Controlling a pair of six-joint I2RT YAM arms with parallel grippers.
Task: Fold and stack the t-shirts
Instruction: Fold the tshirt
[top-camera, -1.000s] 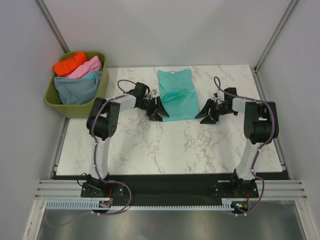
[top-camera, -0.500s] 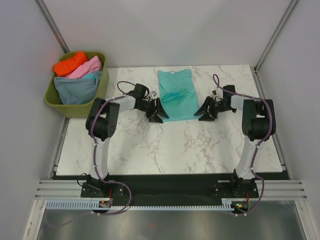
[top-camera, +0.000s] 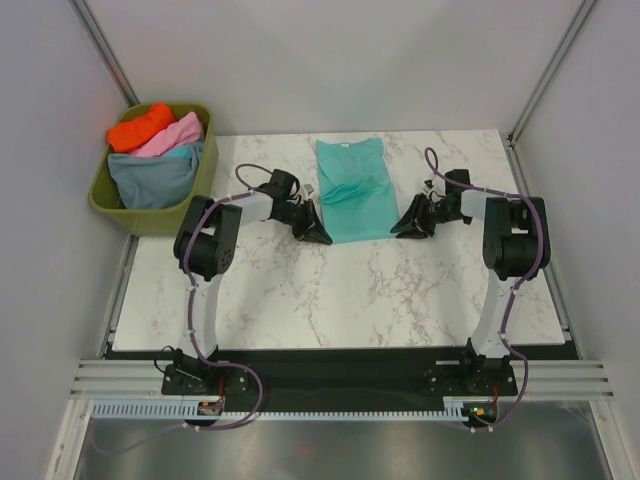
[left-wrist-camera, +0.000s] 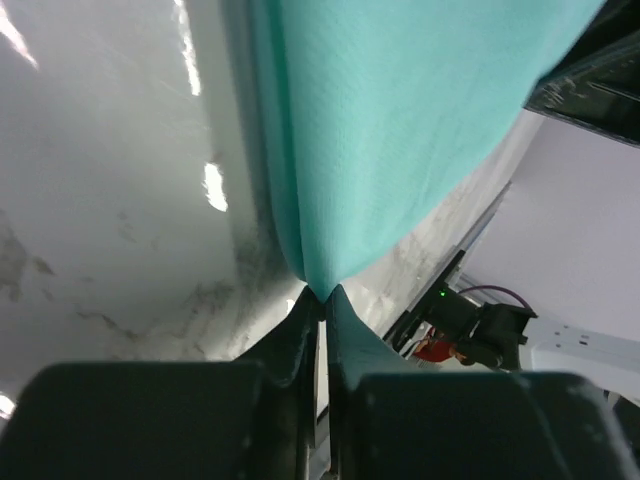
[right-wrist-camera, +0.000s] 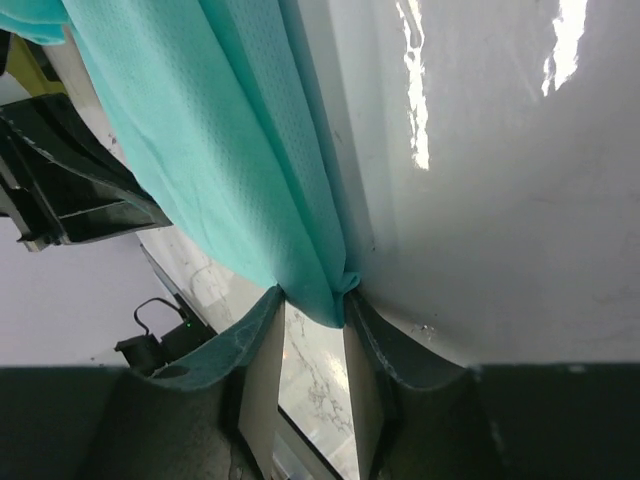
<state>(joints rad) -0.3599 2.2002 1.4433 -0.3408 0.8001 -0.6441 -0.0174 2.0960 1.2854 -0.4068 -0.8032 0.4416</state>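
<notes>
teal-green t-shirt (top-camera: 352, 190) lies rumpled, one corner pinched by left end effector (left-wrist-camera: 322, 300) and the other between the closing fingers of right end effector (right-wrist-camera: 312, 305).

Matt knit cloth t-shirt (top-camera: 352, 190) — glossy marble-look table (top-camera: 300, 290)

Two matching robot arms, the left arm (top-camera: 200, 310) at lower left and the right arm (top-camera: 492, 320) at lower right, show white lower links, black rounded joint housings, looping purple cables (top-camera: 250, 166) and black wedge-shaped fingers (left-wrist-camera: 285, 345).
</notes>
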